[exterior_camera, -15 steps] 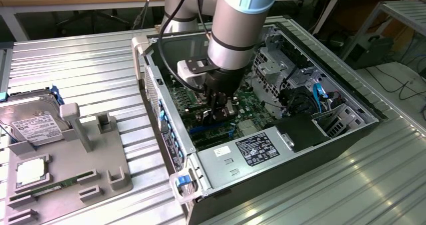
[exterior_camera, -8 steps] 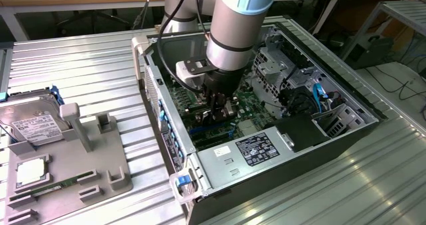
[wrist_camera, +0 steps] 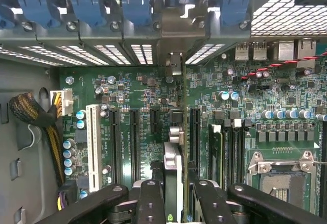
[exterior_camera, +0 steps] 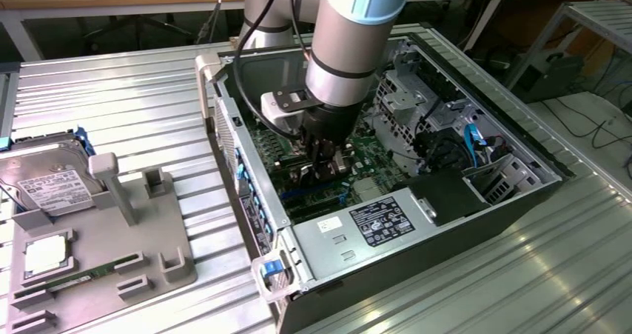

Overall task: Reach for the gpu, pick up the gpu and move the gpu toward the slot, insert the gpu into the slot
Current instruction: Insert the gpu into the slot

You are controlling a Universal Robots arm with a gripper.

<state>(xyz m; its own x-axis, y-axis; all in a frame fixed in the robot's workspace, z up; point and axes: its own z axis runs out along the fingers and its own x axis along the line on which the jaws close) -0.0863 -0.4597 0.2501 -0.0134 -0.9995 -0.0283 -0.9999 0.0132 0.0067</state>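
The arm reaches down into the open computer case, which lies on its side on the ribbed metal tabletop. Its gripper hangs low over the green motherboard, near the middle of the case. In the wrist view the jaws are partly closed, and the gripper is clamped on the gpu, a thin card seen edge-on between the two black fingers. The card stands upright over the board, with its silver end bracket up against the case's rear slot openings at the 12 o'clock edge of that view. It sits in line with the row of long connectors on the board (whether its lower edge is seated in the slot cannot be told, since the card hides the slot). On the tabletop, at 9 o'clock from the case in the exterior view, a grey fixture tray carries a silver hard drive.
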